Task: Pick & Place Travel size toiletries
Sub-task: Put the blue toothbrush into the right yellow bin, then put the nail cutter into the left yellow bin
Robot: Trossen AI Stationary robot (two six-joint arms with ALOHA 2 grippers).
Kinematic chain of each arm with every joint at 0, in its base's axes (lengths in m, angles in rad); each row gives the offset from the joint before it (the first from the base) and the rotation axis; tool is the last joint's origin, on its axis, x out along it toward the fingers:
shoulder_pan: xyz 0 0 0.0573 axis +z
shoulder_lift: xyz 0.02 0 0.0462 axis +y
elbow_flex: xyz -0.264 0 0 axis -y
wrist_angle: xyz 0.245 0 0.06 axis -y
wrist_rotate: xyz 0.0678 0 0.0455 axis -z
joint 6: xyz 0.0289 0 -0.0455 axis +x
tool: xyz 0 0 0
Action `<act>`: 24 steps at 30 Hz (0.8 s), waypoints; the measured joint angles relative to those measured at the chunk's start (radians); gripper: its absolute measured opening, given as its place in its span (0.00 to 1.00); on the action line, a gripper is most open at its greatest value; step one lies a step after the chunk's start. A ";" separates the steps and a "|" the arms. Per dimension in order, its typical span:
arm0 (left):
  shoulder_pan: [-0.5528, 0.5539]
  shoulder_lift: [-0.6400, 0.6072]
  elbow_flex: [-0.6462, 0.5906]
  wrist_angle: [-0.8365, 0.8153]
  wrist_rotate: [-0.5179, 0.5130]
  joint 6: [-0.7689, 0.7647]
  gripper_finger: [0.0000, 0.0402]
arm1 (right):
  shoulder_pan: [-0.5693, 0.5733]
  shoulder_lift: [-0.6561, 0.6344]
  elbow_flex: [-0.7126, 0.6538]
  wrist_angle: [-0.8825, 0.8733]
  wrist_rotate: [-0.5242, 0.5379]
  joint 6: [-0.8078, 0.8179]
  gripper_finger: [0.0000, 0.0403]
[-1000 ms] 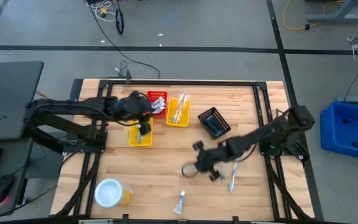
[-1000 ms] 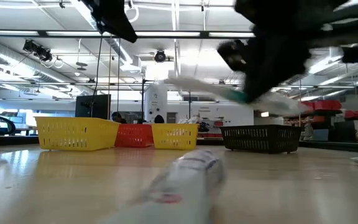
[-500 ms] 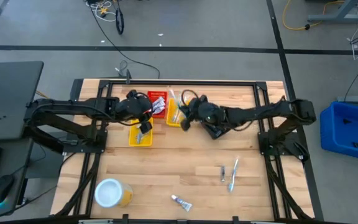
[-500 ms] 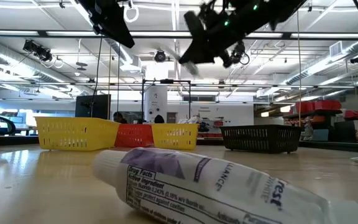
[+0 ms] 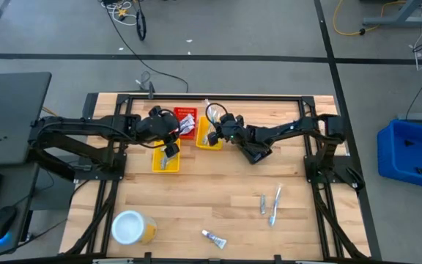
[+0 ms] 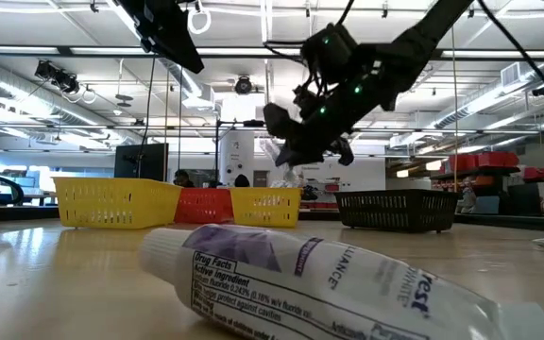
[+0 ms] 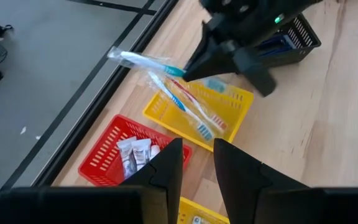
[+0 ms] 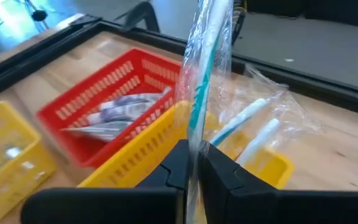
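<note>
Jaws of the right gripper: clamped on a wrapped toothbrush, gripped near one end, so its length hangs free over the middle yellow basket, upper centre of the high view; probably posed for release among the toothbrushes already inside.
Toothbrush axis: slanted, free end up and away from the fingers toward the table's far edge, clear wrapper trailing.
Left gripper: jaws partly apart, nothing seen held, over the left yellow basket.
Red basket: holds small tubes.
White tube: on the wood, lower centre.
</note>
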 joint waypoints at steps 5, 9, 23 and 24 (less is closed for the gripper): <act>0.000 0.000 0.000 0.000 0.000 0.000 0.24 | -0.022 0.058 0.000 0.027 -0.010 -0.007 0.09; 0.000 0.000 0.000 0.000 0.000 0.000 0.24 | -0.036 0.081 0.000 0.024 -0.084 -0.008 0.16; 0.000 0.000 0.000 0.000 0.000 0.000 0.24 | -0.035 0.068 0.000 0.100 -0.116 -0.121 0.39; 0.000 0.000 0.000 -0.001 0.000 0.000 0.24 | -0.033 0.061 0.000 0.102 -0.118 -0.132 0.40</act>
